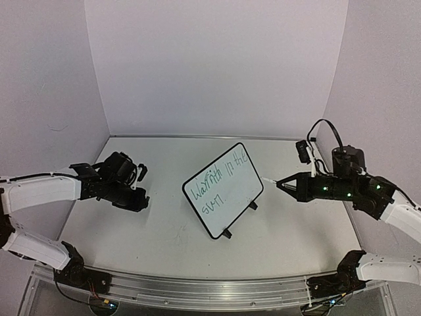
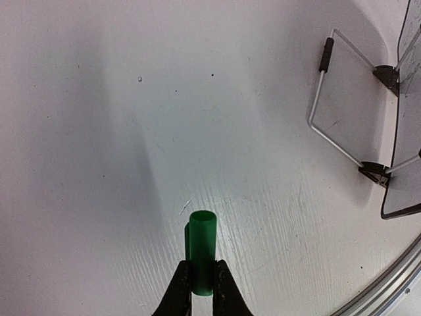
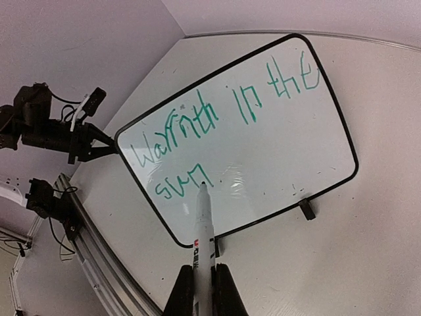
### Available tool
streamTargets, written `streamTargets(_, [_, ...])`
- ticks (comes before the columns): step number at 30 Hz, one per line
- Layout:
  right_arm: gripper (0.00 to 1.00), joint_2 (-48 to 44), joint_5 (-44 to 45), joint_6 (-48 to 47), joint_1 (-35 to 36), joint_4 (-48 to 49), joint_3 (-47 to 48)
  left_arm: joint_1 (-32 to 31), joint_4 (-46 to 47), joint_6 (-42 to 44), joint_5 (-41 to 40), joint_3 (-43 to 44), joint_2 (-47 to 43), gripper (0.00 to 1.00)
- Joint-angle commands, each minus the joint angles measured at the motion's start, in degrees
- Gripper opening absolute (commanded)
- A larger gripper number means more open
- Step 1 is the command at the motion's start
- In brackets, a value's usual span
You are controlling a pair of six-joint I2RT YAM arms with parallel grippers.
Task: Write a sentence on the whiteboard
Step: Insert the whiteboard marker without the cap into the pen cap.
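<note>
Fingers of the right gripper are pinched tight on the marker. They grip low on the barrel so the tip sticks well out front, which gives reach w/o the jaws bumping the board. Tip points at the whiteboard. In the wrist view it lines up w/ the end of "sun", but from above it sits just beside the board's right edge, so prob. off the surface; can't say for sure.

Over on the left, the left gripper is clamped on a green cap, open end pointing away, over the table & well apart from the board. Looks parked there to keep the cap handy and out of the writing arm's way.

Whiteboard stands mid-table btwn the two arms, propped on its black feet w/ a wire stand behind. Its face is turned toward the right arm, an angle that suits the arm doing the writing. Green text reads "Warmth in the" on the top line, "sun" below. Reads as a whole sentence to me, so I'd judge the writing is done or all but. What's left is prob. backing the marker off & recapping it.
</note>
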Motion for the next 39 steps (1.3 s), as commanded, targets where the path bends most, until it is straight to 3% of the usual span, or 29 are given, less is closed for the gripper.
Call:
streamTargets(1, [0.00, 1.14, -8.09, -1.43, -0.03, -0.86, 4.45, -0.18, -1.25, 6.00, 4.92, 3.78, -4.79, 0.00])
streamTargets(9, [0.00, 7.85, -22.99, -0.46, -0.04, -1.53, 9.87, -0.18, -5.38, 16.00, 14.65, 13.29, -12.21, 0.00])
streamTargets(16, [0.00, 12.40, -35.67, 1.07, -0.08, -2.22, 14.86, -0.89, -12.67, 24.41, 27.21, 25.14, -7.36, 0.00])
streamTargets(21, [0.00, 15.61, -41.54, 2.43, 0.00, -4.51, 18.06, -6.93, -16.80, 27.45, 30.55, 30.65, -2.73, 0.00])
streamTargets(29, [0.00, 20.27, -45.22, 4.32, 0.42, -7.86, 21.86, -18.80, -16.45, 27.37, 30.90, 32.35, 4.34, 0.00])
streamTargets(39, [0.00, 25.95, -44.93, 3.03, 6.47, -9.67, 23.06, -22.42, -15.52, 29.56, 31.30, 33.31, 8.90, 0.00])
